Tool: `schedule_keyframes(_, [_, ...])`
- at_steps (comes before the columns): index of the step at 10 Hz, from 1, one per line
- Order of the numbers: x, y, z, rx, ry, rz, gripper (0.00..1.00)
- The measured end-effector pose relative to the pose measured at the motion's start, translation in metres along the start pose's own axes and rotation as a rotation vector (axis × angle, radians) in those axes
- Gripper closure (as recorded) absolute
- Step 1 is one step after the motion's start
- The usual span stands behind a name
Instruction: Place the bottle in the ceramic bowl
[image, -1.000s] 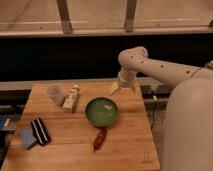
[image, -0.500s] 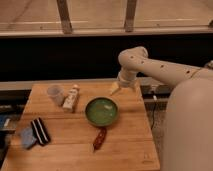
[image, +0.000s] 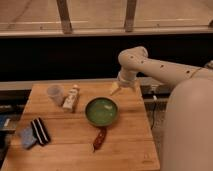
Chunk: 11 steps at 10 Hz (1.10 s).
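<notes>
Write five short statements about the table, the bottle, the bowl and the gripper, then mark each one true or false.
1. The bottle lies on the wooden table right beside the white cup. True.
2. The bottle is already inside the ceramic bowl. False: the bowl is empty, and the bottle lies on the table on the camera's left of it.
3. The gripper is holding the bottle. False: it is open and empty, over the table's far edge behind the bowl.
4. A reddish-brown object lies on the table in front of the bowl. True.
5. The cup stands on the camera's right of the bowl. False: it stands on the left, beyond the bottle.
</notes>
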Motion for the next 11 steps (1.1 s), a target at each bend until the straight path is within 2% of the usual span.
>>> schedule_keyframes(1, [-0.002, 0.002, 0.001, 0.003, 0.002, -0.008, 0.20])
schedule_keyframes(3, [-0.021, 0.026, 0.005, -0.005, -0.002, -0.051, 0.20])
schedule_keyframes(5, [-0.045, 0.060, 0.012, -0.017, -0.004, -0.098, 0.20])
schedule_keyframes(6, [-0.062, 0.087, 0.017, -0.028, -0.007, -0.134, 0.20])
schedule_keyframes(8, [-0.085, 0.126, 0.024, -0.048, -0.011, -0.194, 0.20])
schedule_keyframes(10, [-0.106, 0.169, 0.030, -0.082, -0.024, -0.261, 0.20])
schedule_keyframes(11, [-0.107, 0.169, 0.030, -0.083, -0.025, -0.261, 0.20])
